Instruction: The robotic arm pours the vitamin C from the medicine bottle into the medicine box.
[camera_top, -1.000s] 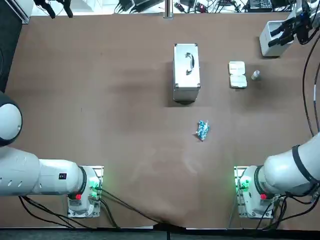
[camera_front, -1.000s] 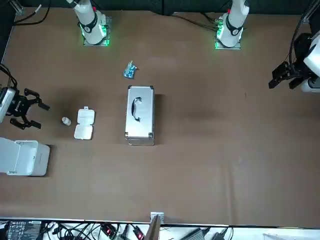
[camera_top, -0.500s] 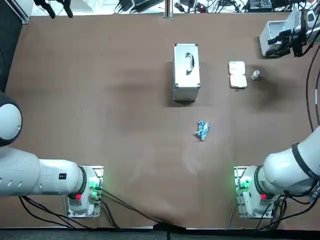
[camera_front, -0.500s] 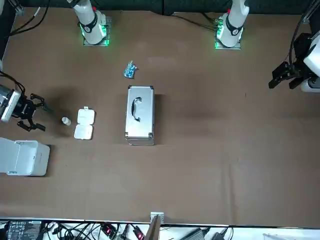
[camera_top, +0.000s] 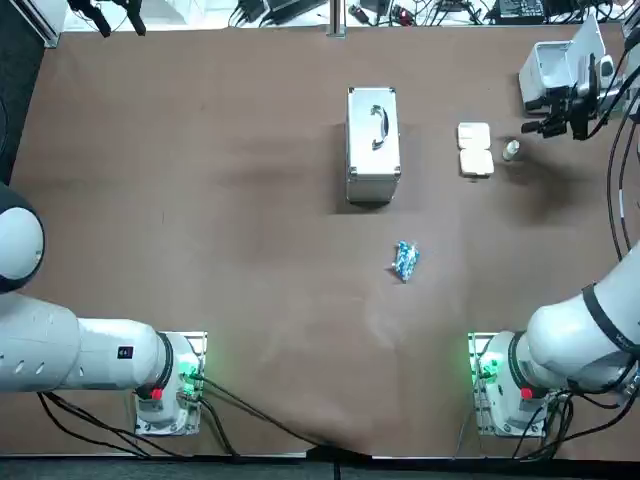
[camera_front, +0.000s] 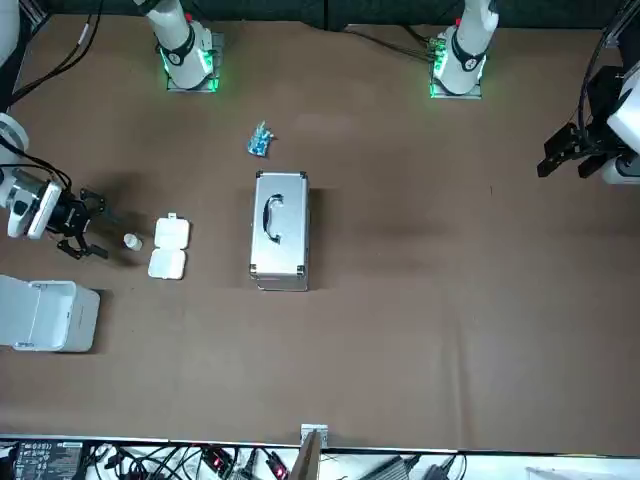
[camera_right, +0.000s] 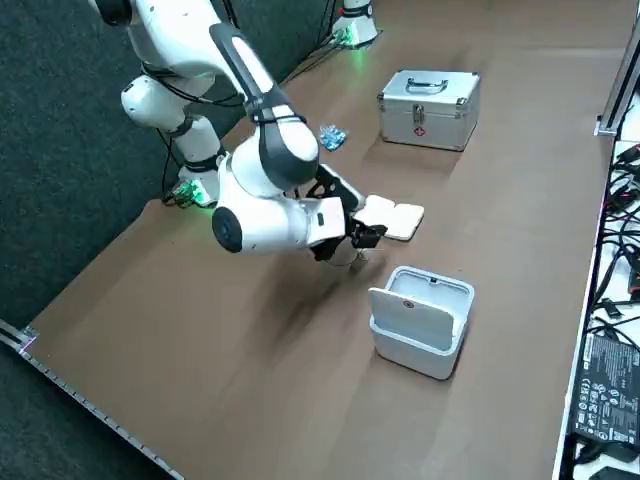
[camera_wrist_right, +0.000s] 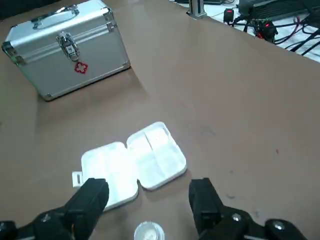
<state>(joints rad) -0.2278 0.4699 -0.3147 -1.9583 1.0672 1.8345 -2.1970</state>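
The small white medicine bottle (camera_top: 512, 150) stands upright on the brown table, just right of the open white medicine box (camera_top: 475, 150). My right gripper (camera_top: 547, 126) hovers a little to the right of the bottle, open, holding nothing. In the front view the gripper (camera_front: 97, 225) is left of the bottle (camera_front: 131, 241) and the box (camera_front: 168, 247). The wrist view shows the bottle's cap (camera_wrist_right: 148, 232) low between the two spread fingers (camera_wrist_right: 90, 200), with the box (camera_wrist_right: 135, 165) lying open beyond it. From the right side the gripper (camera_right: 362, 236) mostly hides the bottle.
A silver first-aid case (camera_top: 373, 145) lies left of the box. A white open bin (camera_top: 553, 68) stands at the far right corner, close behind the gripper. A blue packet (camera_top: 404, 260) lies mid-table. Cables run along the far edge.
My right gripper has moved from beside the white bin toward the bottle, coming nearer to the table and staying open. Bottle and box have not moved.
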